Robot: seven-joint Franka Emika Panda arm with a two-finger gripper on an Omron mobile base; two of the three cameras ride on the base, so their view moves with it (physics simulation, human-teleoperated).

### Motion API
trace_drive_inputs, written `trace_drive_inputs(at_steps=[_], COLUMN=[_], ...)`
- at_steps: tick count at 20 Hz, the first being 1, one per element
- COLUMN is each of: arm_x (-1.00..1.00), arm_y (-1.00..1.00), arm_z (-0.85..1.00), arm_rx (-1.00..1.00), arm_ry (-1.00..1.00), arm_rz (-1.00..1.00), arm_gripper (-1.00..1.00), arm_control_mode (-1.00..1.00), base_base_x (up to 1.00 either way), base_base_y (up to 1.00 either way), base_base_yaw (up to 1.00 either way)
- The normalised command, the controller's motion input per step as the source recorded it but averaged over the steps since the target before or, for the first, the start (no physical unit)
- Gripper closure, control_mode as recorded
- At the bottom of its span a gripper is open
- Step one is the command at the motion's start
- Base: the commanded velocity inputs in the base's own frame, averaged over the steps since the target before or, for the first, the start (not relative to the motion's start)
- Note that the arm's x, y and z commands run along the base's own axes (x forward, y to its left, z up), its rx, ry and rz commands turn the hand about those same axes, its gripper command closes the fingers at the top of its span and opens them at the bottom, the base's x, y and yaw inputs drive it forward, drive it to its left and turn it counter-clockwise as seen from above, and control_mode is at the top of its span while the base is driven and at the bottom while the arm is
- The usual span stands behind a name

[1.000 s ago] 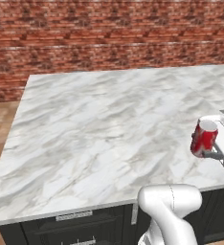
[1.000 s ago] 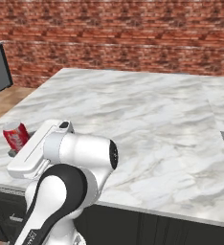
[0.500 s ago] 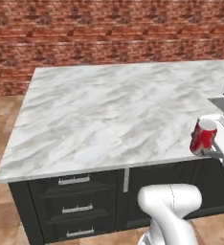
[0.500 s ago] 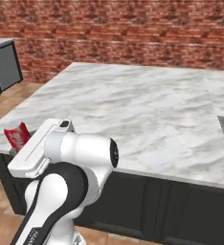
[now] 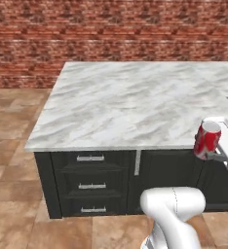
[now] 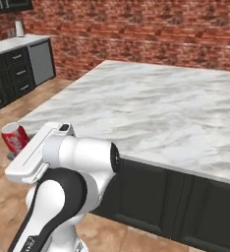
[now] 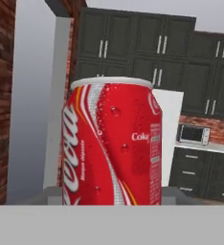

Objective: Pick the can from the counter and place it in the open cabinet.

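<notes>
Riding upright between the jaws, the can (image 5: 206,140) is off the desk (image 5: 130,99) and carried in the air beside the island's near edge, with its silver top level. The gripper (image 5: 214,154) is closed on its lower body, so the can's long axis stands vertical and crosswise to the reach of the hand. From the right base camera the can (image 6: 14,138) hangs over the tiled floor (image 6: 4,197), right next to the marble edge. From the hand camera the can (image 7: 112,143) stands close in front, and dark wall cabinets (image 7: 147,52) lie far beyond it; I cannot tell which one is open. The floor beside the island looks free for carrying; the desk corner is the nearest obstacle.
</notes>
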Motion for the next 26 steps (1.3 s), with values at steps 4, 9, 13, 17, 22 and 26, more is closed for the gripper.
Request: trace_drive_inputs(at_steps=[4,9,13,17,22,26], arm_x=[0.00,0.00,0.00,0.00,0.00,0.00], arm_y=[0.00,0.00,0.00,0.00,0.00,0.00], arm_z=[0.00,0.00,0.00,0.00,0.00,0.00], arm_rx=[0.00,0.00,0.00,0.00,0.00,0.00], arm_ry=[0.00,0.00,0.00,0.00,0.00,0.00], arm_rz=[0.00,0.00,0.00,0.00,0.00,0.00], arm_gripper=[1.00,1.00,1.00,1.00,1.00,1.00], arm_control_mode=[1.00,1.00,1.00,1.00,1.00,1.00], base_base_x=[-0.10,-0.04,0.00,0.00,0.00,0.00], base_base_y=[0.00,-0.02,-0.01,-0.07,-0.10,-0.01], base_base_yaw=[0.44,0.47,0.48,0.50,0.52,0.57])
